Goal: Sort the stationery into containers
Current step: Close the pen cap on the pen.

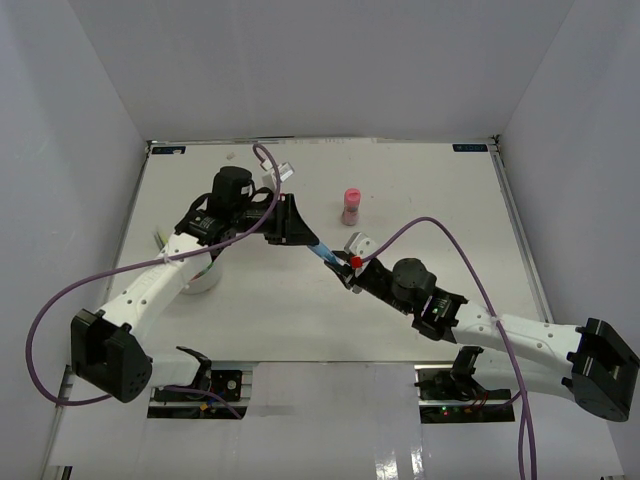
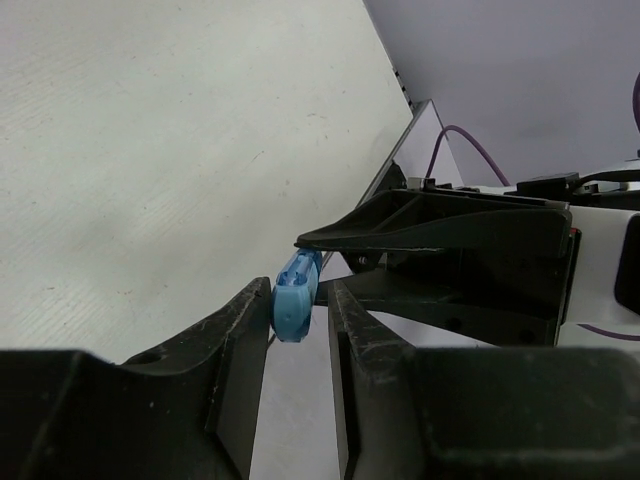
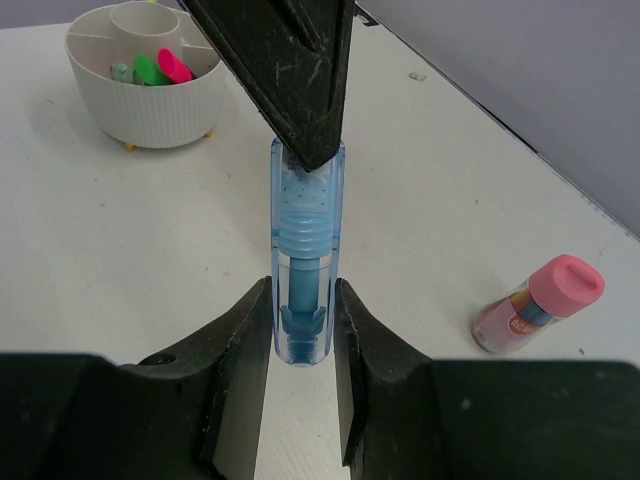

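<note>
Right pincer (image 3: 300, 345) clamps and left pincer (image 2: 297, 310) closes around the translucent blue plastic pen (image 3: 305, 240) in mid-air above the table (image 1: 450, 200), well apart from the ribbed white round bowl (image 3: 145, 95); a mistimed release could drop it, or opposing pulls twist it loose.

No text can be read. Two small blue labels (image 1: 170, 150) at the table's (image 1: 420, 320) far corners are illegibly small, and the pink cylinder's (image 3: 540, 305) print is blurred.
</note>
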